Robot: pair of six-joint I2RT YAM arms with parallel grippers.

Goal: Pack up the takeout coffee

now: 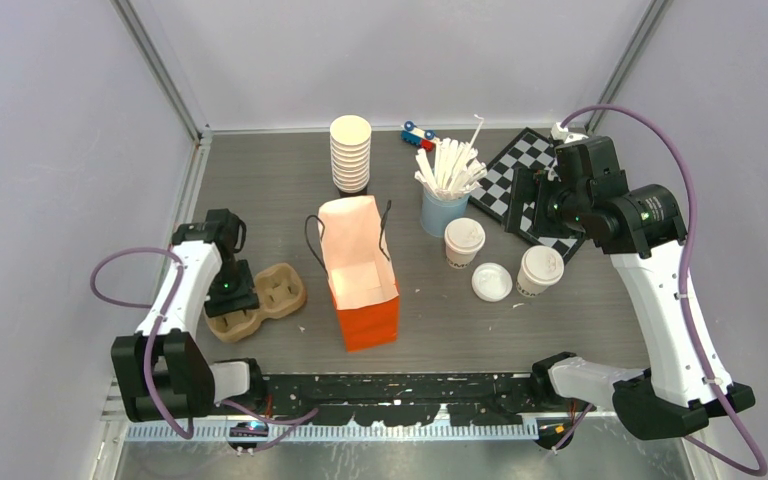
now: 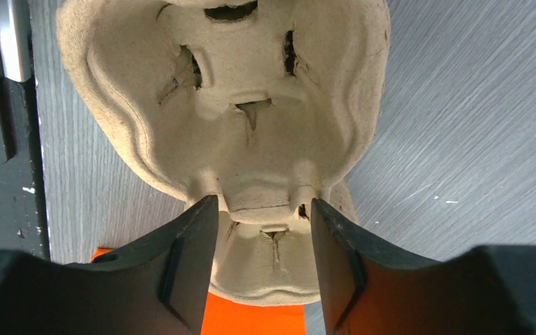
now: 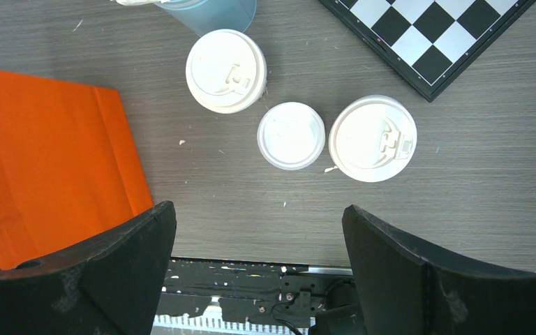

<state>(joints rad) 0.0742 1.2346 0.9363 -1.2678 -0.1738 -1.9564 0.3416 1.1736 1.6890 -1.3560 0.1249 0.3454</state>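
While my left gripper (image 2: 262, 209) sits low on the brown cup carrier (image 2: 237, 105), its jaws are half closed. They pinch the thin middle part of that carrier, and both fingers (image 2: 195, 265) look to touch it. Most of the carrier spreads out past the fingertips. A smaller part sits back between the fingers, and a bit of the orange bag (image 2: 251, 322) shows behind that part.

My right gripper (image 3: 258, 209) hangs high over the gray table (image 3: 460, 181). Its jaws are spread wide and hold nothing. Both coffees stand upright on the table out past its fingertips, with their white lids on, well apart from the jaws.

The first coffee cup (image 3: 225, 70) is far ahead of the finger on the bag side. It stands just beside the light-blue cup (image 3: 209, 12). The second coffee cup (image 3: 373, 138) is ahead of the other finger and closer to it, near a corner of the checkerboard (image 3: 433, 35). A loose lid (image 3: 291, 135) lies flat between the two cups, straight ahead of the gap in the jaws. It sits just beside the second cup.

The orange bag lies off to the outer side of the bag-side finger. From above I see it stands up with its mouth open, between my two grippers. Neither cup is in the bag or in the carrier.
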